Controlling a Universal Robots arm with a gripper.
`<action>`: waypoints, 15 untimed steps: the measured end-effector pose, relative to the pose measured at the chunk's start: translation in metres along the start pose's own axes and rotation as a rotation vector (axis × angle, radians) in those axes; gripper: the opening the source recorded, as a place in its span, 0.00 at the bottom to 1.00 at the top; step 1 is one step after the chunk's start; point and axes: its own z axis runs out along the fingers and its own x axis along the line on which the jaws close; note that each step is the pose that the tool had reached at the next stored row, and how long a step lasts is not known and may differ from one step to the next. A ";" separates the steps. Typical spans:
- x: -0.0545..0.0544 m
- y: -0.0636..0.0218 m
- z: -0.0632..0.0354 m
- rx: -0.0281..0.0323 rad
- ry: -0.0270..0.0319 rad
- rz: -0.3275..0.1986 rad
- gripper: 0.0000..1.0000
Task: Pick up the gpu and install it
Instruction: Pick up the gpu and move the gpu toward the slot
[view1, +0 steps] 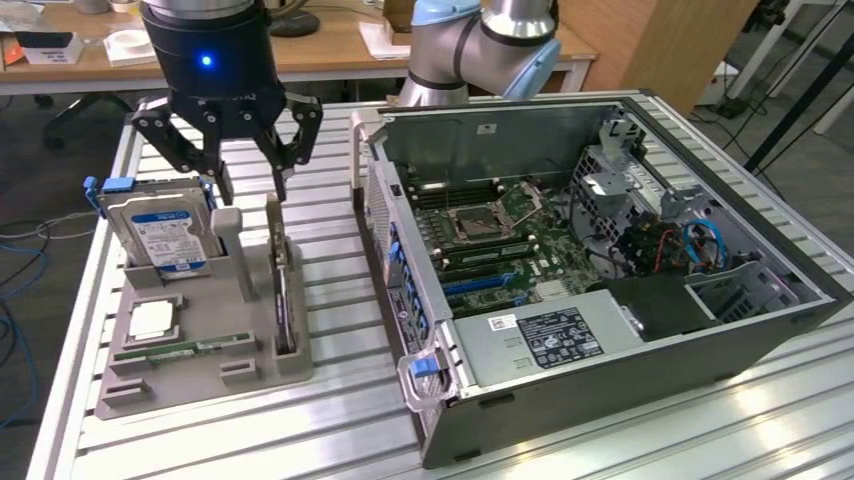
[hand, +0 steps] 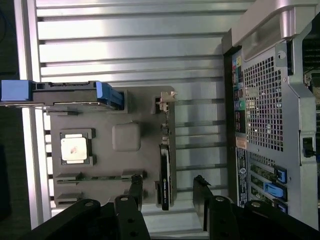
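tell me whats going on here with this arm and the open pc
The arm's gripper hangs open above a grey parts holder on the table, with its jaws on either side of the gpu. The gpu stands on edge in its slot in the holder. Nothing is held, and the gpu is not yet picked up. A hard drive, a processor chip and a memory stick sit in the same holder. The open computer case lies beside it, on the exterior view's right.
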 end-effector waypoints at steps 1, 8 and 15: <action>0.000 -0.0004 0.0006 -0.0001 0.0000 0.000 0.53; -0.001 -0.0032 0.0049 -0.0001 -0.0002 0.000 0.53; -0.002 -0.0064 0.0092 0.0000 -0.0001 0.000 0.53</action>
